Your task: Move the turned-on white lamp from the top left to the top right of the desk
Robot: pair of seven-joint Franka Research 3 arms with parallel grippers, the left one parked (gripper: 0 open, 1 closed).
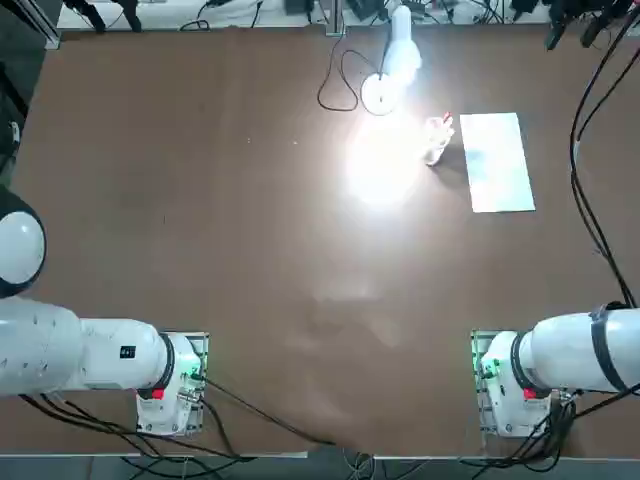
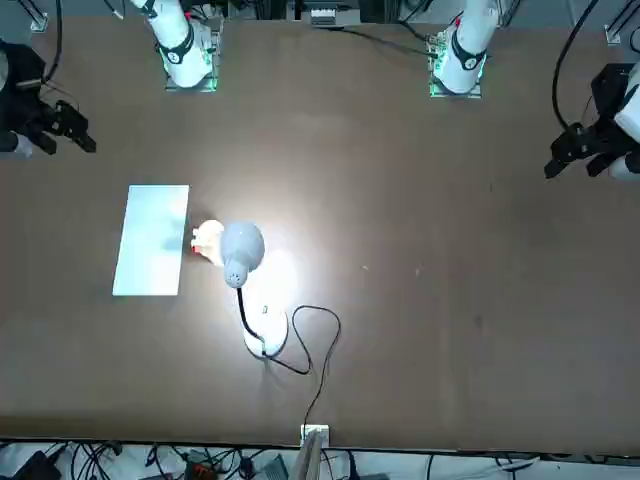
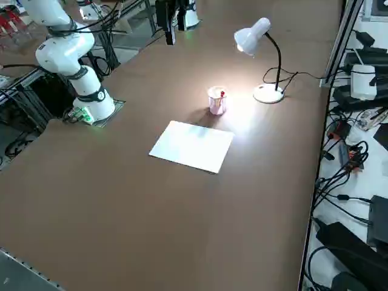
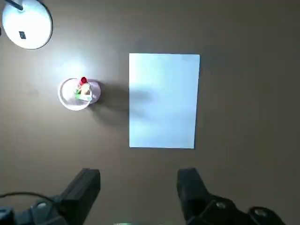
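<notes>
The right gripper (image 4: 138, 192) is held high above the desk (image 4: 243, 117) and facing straight down; its two fingers (image 4: 82, 190) are spread well apart, and nothing is gripped between them. In the top view the right arm's white base link is shown, at the near right edge of the table.

Directly beyond the fingertips, a white paper sheet (image 4: 164, 101) is seen lying flat on the desk. Beside the sheet, on the lamp's side, a clear cup of pens (image 4: 78, 93) is found upright, with a red cap showing in it. Further out past the cup, the round white base of the lamp (image 4: 26, 26) is caught at the corner of the wrist view, well apart from the gripper.

In the top view the lamp (image 1: 392, 62) is placed near the far edge of the desk, about midway across it, with its head lit and a bright patch cast on the brown surface just beside the cup (image 1: 437, 138). Its thin black cord (image 1: 340, 85) is looped on the desk next to the base.
</notes>
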